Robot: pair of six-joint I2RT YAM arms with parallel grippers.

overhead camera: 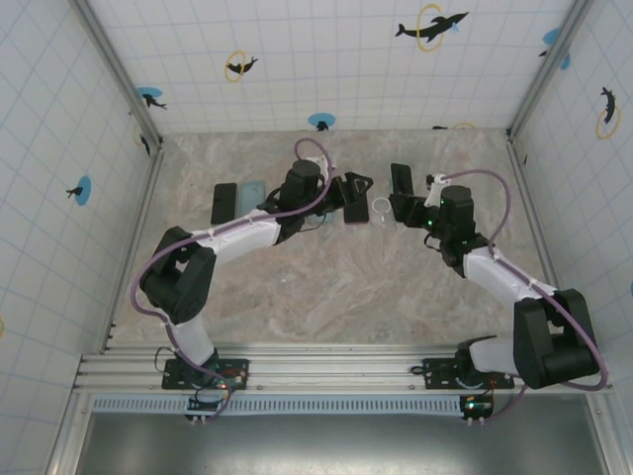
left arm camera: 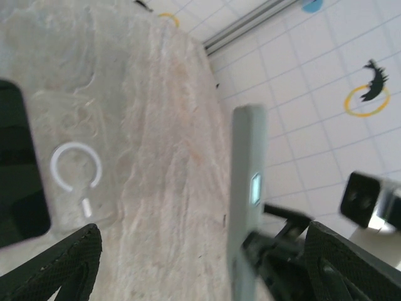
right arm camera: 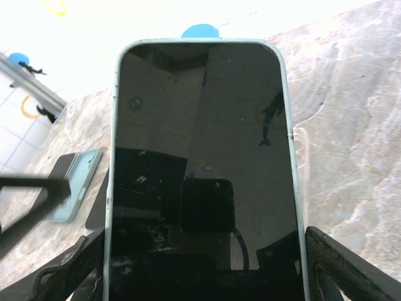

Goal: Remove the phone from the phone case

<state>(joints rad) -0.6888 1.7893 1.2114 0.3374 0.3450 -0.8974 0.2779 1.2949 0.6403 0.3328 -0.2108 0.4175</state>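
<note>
Phone (right arm camera: 203,163) stands clamped in right gripper (right arm camera: 207,266), clear case (left arm camera: 81,138) lying empty on table (left arm camera: 169,157); left gripper (left arm camera: 207,263) gapes wide with nothing in it, so removal isn't done yet.

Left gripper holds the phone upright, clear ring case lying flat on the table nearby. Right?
No: the right gripper, not the left gripper, holds the phone upright, as the right wrist view shows. The clear ring case does lie flat on the table nearby.
</note>
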